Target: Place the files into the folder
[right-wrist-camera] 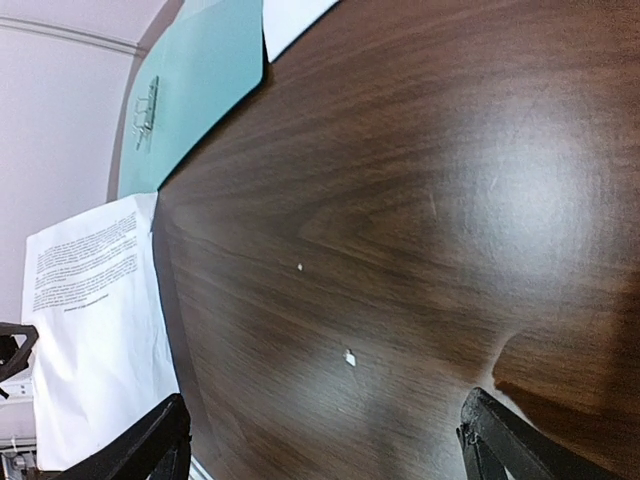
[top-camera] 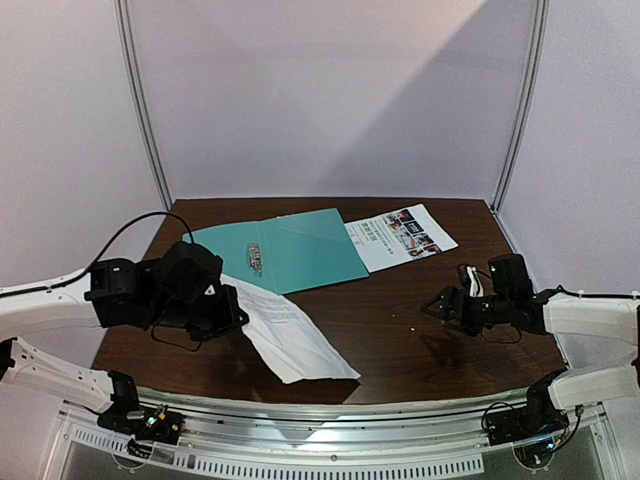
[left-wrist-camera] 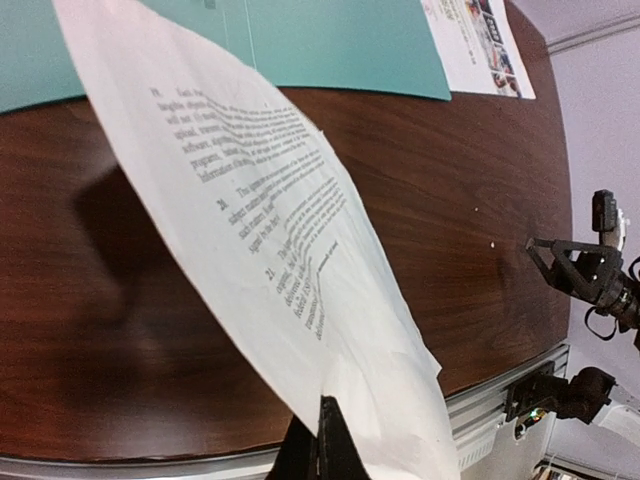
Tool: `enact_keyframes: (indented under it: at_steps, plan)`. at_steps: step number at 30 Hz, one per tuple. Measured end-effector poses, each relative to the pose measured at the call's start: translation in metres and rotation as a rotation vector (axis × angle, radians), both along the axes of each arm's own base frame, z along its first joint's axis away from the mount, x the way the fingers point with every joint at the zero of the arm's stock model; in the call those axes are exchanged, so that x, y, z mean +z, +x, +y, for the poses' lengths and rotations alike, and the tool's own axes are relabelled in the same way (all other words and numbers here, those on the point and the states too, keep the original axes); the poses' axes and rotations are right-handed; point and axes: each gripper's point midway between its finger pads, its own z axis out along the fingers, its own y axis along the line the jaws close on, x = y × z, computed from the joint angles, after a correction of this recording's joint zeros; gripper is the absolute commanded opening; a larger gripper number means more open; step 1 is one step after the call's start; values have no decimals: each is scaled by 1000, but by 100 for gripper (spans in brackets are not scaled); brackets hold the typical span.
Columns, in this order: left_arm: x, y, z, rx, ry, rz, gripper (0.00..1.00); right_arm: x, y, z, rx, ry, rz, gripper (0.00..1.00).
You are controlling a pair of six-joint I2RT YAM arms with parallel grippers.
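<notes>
White text sheet (top-camera: 290, 335) slants far-left to near-right, its left edge pinched by the left gripper (top-camera: 243, 318); its print is too small to read. Teal folder (top-camera: 290, 250) lies open at far centre, the photo sheet (top-camera: 405, 235) at its right edge; the right gripper (top-camera: 432, 305) gapes empty.

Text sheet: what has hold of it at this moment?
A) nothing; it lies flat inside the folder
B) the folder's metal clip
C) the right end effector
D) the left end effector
D: the left end effector is shut on one edge of the text sheet, which bows up from that pinch, while the right end effector stands open with nothing in it.
</notes>
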Motion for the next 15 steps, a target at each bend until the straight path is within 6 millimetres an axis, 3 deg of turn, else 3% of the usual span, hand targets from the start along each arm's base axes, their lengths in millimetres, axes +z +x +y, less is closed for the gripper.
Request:
enact_keyframes:
  at_steps: [11, 15]
  plan:
    - [51, 33, 31, -49, 145, -158, 0, 2, 28, 20, -43, 102, 24, 93]
    - [68, 55, 54, -15, 205, -211, 0, 2, 46, 36, -32, 120, 36, 93]
